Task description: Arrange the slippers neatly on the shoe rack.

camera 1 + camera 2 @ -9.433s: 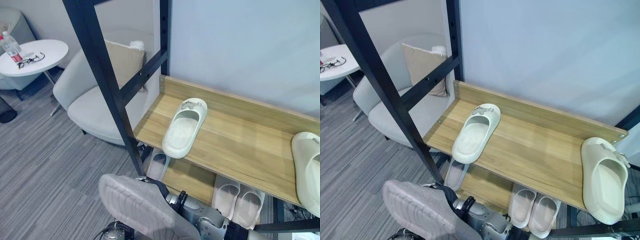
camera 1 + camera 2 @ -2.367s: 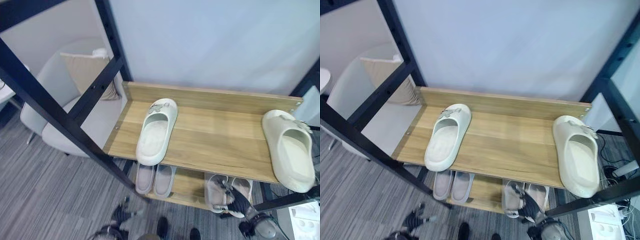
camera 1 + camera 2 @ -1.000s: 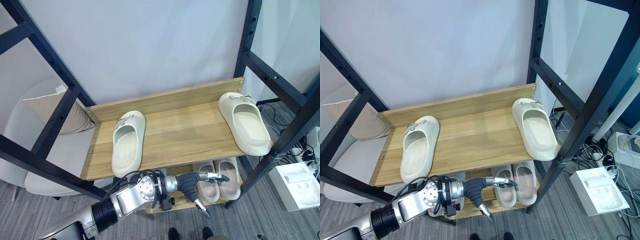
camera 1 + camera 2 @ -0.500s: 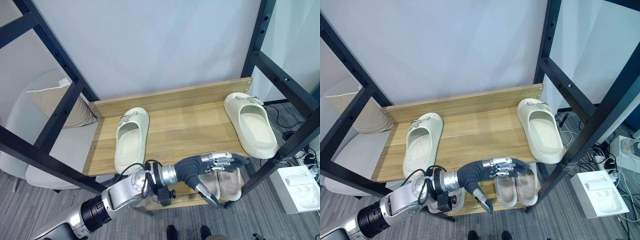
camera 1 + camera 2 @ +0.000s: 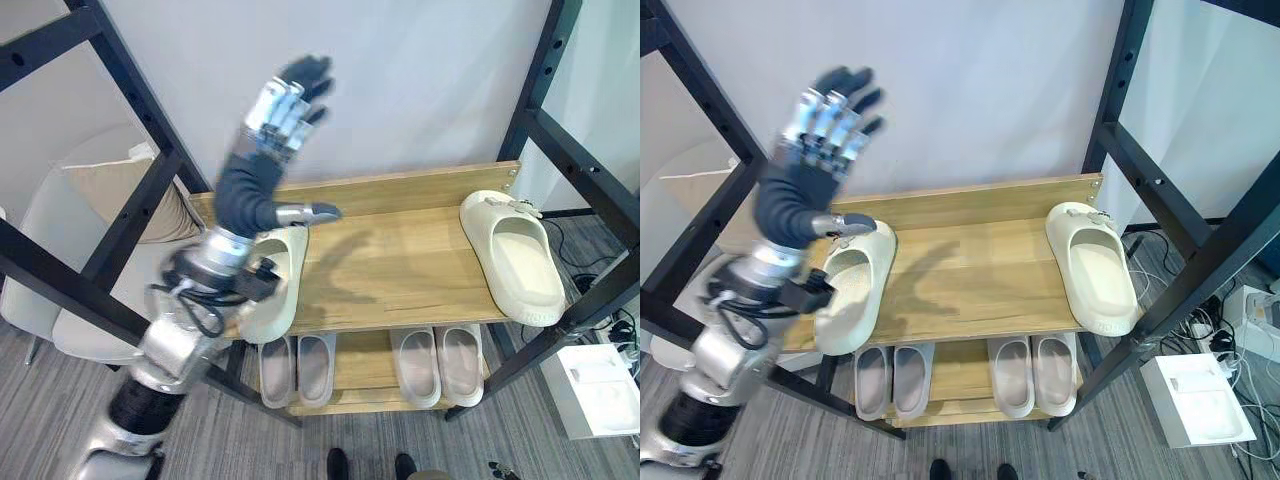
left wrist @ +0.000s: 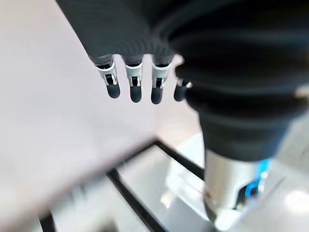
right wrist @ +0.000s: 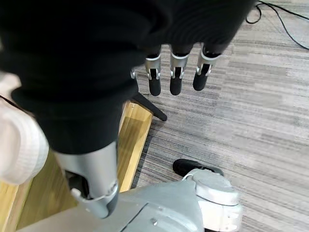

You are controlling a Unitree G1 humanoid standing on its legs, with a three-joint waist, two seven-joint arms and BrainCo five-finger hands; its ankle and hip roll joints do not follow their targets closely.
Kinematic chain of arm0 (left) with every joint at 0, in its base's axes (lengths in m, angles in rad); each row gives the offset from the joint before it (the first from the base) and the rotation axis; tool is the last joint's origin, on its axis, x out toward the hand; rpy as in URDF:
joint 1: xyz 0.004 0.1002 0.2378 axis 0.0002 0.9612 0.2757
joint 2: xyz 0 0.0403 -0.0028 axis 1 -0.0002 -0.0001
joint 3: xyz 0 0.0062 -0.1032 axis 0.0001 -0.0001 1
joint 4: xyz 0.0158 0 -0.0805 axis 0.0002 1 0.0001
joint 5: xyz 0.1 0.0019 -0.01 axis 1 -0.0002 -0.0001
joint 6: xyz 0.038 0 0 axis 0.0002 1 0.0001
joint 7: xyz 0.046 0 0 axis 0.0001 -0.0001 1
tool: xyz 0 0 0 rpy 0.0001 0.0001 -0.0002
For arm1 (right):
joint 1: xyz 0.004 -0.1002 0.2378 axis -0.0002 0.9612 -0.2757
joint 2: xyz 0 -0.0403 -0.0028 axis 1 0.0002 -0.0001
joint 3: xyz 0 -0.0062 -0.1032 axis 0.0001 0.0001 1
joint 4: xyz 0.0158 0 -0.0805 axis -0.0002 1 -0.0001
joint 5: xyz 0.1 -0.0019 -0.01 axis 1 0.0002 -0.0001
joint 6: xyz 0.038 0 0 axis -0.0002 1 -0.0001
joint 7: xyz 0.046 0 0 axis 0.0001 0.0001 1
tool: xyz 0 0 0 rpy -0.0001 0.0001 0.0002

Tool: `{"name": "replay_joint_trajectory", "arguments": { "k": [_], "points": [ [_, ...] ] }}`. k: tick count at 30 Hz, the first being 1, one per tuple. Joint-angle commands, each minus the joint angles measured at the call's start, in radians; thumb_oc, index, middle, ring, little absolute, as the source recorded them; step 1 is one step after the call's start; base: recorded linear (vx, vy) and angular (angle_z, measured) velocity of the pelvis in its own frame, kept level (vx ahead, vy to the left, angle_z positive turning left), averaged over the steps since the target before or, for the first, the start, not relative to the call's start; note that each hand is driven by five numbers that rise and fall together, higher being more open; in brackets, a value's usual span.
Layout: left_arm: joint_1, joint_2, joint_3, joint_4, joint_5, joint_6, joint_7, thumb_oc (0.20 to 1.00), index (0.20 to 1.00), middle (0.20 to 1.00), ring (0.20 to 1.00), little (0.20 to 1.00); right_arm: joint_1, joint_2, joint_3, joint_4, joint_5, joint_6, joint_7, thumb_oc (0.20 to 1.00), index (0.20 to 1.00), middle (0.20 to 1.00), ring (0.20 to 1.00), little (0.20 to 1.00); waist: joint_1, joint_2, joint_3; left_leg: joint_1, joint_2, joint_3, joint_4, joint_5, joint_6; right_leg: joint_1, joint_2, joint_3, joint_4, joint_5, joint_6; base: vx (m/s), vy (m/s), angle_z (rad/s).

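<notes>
Two cream slippers lie far apart on the shoe rack's wooden top shelf [image 5: 400, 270]: one at the left end [image 5: 855, 290], one at the right end [image 5: 512, 255]. On the lower shelf stand two greyer pairs side by side, the left pair [image 5: 298, 368] and the right pair [image 5: 440, 364]. My left hand [image 5: 262, 160] is raised high over the left cream slipper, open, fingers [image 6: 130, 87] spread towards the wall, holding nothing. My right hand [image 7: 175, 72] hangs open beside the rack, over the floor.
Black frame posts [image 5: 125, 70] rise at both ends of the rack. A light armchair with a beige cushion [image 5: 110, 190] stands left of it. A white box [image 5: 1200, 395] and cables lie on the grey floor to the right.
My left hand has swung up from in front of the lower shelf to high above the left cream slipper. The slippers lie as before.
</notes>
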Motion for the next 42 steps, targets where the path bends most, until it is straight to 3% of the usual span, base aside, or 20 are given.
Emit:
{"name": "replay_joint_trajectory", "arguments": {
  "k": [1,4,12,13,14,24,42],
  "points": [
    [0.024,0.076,0.082,-0.036,0.210,-0.060,0.092,1.000,1.000,1.000,1.000,1.000,-0.005,0.008,-0.023,-0.012,0.024,-0.020,0.004,1.000,1.000,1.000,1.000,1.000,0.029,-0.034,-0.053,0.013,0.055,0.014,0.000,-0.034,-0.072,-0.022,-0.080,-0.011,0.015,-0.054,0.070,0.02,-0.036,0.09],
    [0.127,0.237,0.218,-0.026,0.456,-0.027,0.167,1.000,1.000,1.000,1.000,1.000,-0.004,0.001,-0.036,-0.018,0.022,-0.027,0.003,1.000,1.000,1.000,1.000,1.000,0.045,-0.032,-0.053,0.019,0.056,0.006,0.000,-0.037,-0.075,-0.009,-0.078,-0.018,0.009,-0.059,0.069,0.02,-0.039,0.05],
    [0.286,0.301,0.274,-0.018,0.612,-0.014,0.177,1.000,1.000,1.000,1.000,1.000,-0.007,-0.011,-0.048,-0.035,0.020,-0.038,-0.013,1.000,1.000,1.000,1.000,1.000,0.049,-0.032,-0.054,0.014,0.062,0.003,0.000,-0.038,-0.078,-0.010,-0.069,-0.027,-0.001,-0.064,0.068,0.01,-0.029,0.08],
    [0.303,0.278,0.243,0.004,0.629,-0.008,0.164,1.000,1.000,1.000,1.000,1.000,-0.007,-0.012,-0.048,-0.046,0.020,-0.039,-0.017,1.000,1.000,1.000,1.000,1.000,0.046,-0.034,-0.049,0.009,0.065,0.002,0.000,-0.028,-0.078,-0.017,-0.066,-0.027,0.000,-0.056,0.067,0.03,-0.029,0.00],
    [0.311,0.202,0.187,0.046,0.578,-0.003,0.149,1.000,1.000,1.000,1.000,1.000,-0.006,-0.011,-0.042,-0.063,0.017,-0.037,-0.019,1.000,1.000,1.000,1.000,1.000,0.040,-0.040,-0.048,0.011,0.067,0.004,0.000,-0.036,-0.078,-0.015,-0.063,-0.025,-0.001,-0.064,0.066,0.00,0.000,0.00],
    [0.266,0.026,0.017,0.321,0.636,0.072,0.126,1.000,1.000,1.000,1.000,1.000,0.007,-0.012,-0.056,-0.092,0.013,-0.026,-0.031,1.000,1.000,1.000,1.000,1.000,0.017,-0.047,-0.041,0.015,0.073,0.019,0.000,-0.046,-0.073,-0.025,-0.059,-0.008,0.000,-0.063,0.064,0.01,-0.005,-0.01],
    [0.045,-0.024,-0.109,0.688,0.855,0.188,0.275,1.000,1.000,1.000,1.000,1.000,0.016,-0.018,-0.062,-0.083,0.021,-0.030,-0.037,1.000,1.000,1.000,1.000,1.000,-0.030,-0.035,-0.043,0.025,0.078,0.046,0.000,-0.055,-0.075,-0.034,-0.060,0.017,0.002,-0.058,0.065,0.01,-0.002,-0.07]
  ]
}}
